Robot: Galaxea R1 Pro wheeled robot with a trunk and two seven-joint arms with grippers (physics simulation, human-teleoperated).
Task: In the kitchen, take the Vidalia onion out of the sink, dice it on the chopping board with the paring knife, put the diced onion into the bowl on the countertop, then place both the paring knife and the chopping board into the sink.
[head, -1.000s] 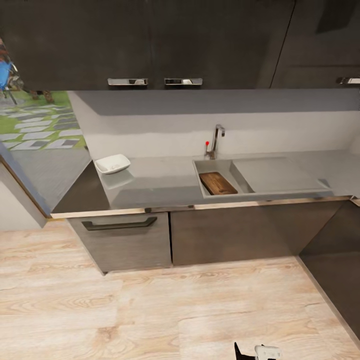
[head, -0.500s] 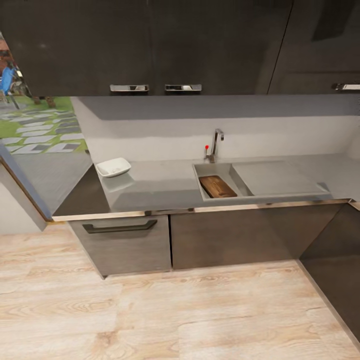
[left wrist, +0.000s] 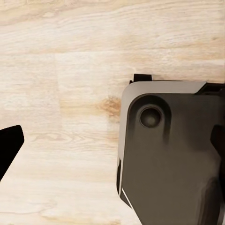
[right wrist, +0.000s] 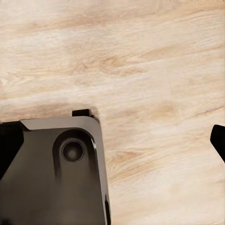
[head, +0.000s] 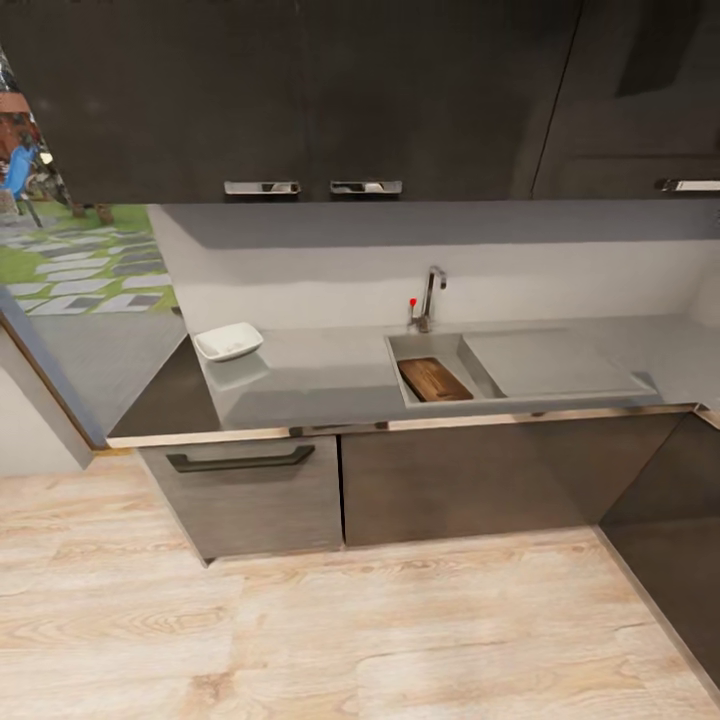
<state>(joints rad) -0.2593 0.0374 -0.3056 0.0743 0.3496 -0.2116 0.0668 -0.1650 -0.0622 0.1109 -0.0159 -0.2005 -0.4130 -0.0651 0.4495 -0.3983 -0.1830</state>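
Note:
The grey sink (head: 396, 352) is set in the countertop (head: 320, 372), with its chrome tap (head: 430, 296) behind. Inside the basin lies the dark brown chopping board (head: 434, 380). The white bowl (head: 228, 341) stands near the countertop's left end. The paring knife and the Vidalia onion are out of view. My left gripper (left wrist: 112, 145) hangs over the wooden floor, its dark fingertips (left wrist: 9, 150) wide apart, so it is open. My right gripper (right wrist: 112, 145) is open too, its fingertips (right wrist: 218, 140) spread wide with nothing between them.
Dark upper cabinets (head: 300, 100) hang over the counter, and a drawer with a handle (head: 240, 460) sits below it. More dark cabinets (head: 665, 530) run along the right. My own base (left wrist: 168, 159) shows under both wrists. Light wooden floor (head: 350, 630) lies between me and the counter.
The whole head view has shifted: the counter looks a little smaller and lower, so the camera moved. A gripper tip seen at the bottom edge a second ago has left that view.

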